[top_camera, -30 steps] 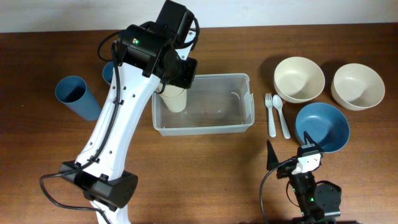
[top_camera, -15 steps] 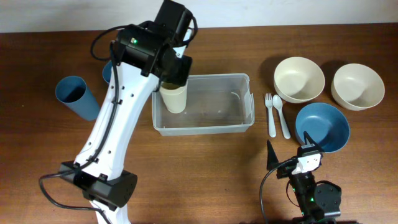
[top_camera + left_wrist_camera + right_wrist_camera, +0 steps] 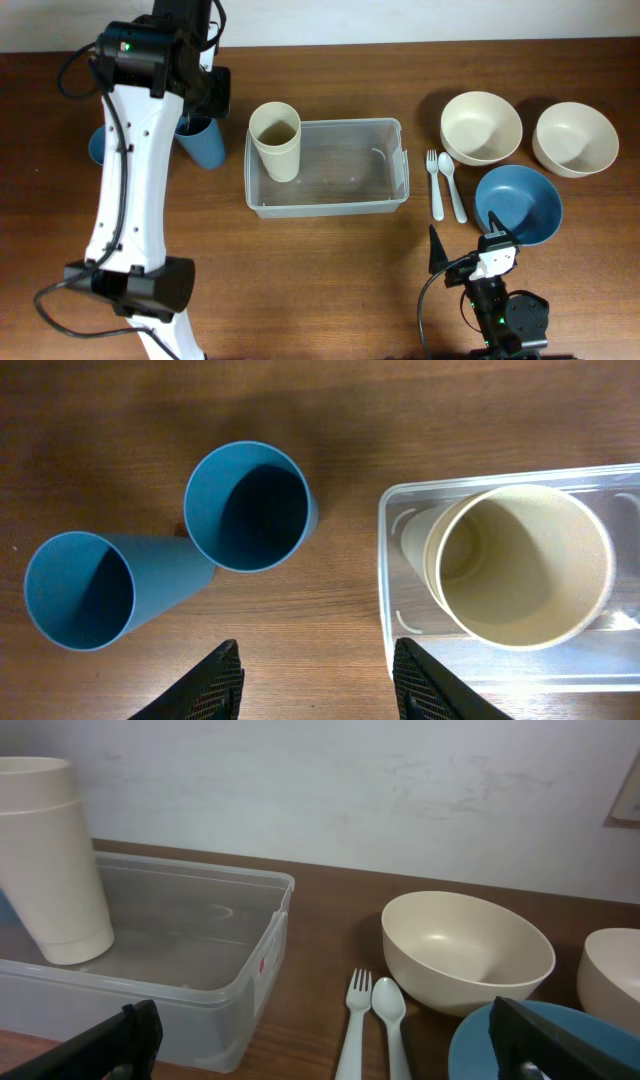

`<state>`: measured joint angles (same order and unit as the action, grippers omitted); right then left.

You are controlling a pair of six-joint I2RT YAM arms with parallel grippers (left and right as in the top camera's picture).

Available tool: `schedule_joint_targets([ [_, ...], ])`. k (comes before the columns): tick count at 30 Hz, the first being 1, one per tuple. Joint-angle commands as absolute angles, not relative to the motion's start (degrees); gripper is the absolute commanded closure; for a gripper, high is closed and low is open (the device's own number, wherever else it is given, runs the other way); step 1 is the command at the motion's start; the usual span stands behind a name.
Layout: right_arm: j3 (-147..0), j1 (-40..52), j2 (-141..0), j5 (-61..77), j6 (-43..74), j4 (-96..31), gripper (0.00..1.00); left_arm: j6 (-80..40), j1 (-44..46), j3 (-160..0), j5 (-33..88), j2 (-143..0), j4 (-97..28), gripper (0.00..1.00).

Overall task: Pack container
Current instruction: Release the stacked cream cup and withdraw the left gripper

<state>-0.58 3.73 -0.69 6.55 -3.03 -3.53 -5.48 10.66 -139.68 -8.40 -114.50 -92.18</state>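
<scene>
- Leftward the left arm has swung, away from the container [image 3: 350,172] to the desk's far-left corner, leaving two nested cream cups [image 3: 275,140] standing upright in the container's left end.
- The left gripper [image 3: 318,682] now hangs with fingers parted and empty over two blue cups [image 3: 248,505], which stand apart.
- The container sits mid-desk, nearer the far edge, with nothing else inside.
- That placement looks finished; a blue cup is probably next.
- Near the front edge, the right gripper [image 3: 340,1045] is spread wide, holding nothing.
- The bowls [image 3: 481,127], fork [image 3: 435,185] and spoon [image 3: 451,187] wait unpacked on the right.
</scene>
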Motion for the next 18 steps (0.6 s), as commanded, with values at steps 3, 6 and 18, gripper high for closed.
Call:
schedule_joint_targets([
  [3,-0.3,3.4,-0.3,6.7,-3.0,-3.9,0.01,-3.3,8.4,-139.6,-7.8,-119.9,-92.2,0.51],
  [6,-0.3,3.4,-0.3,6.7,-3.0,-3.9,0.01,-3.3,7.6,-139.6,-7.8,-122.1,-92.2,0.56],
  [18,-0.3,3.4,-0.3,6.7,-3.0,-3.9,0.01,-2.9,6.6,-139.6,-5.7,-126.8,-90.1,0.56],
])
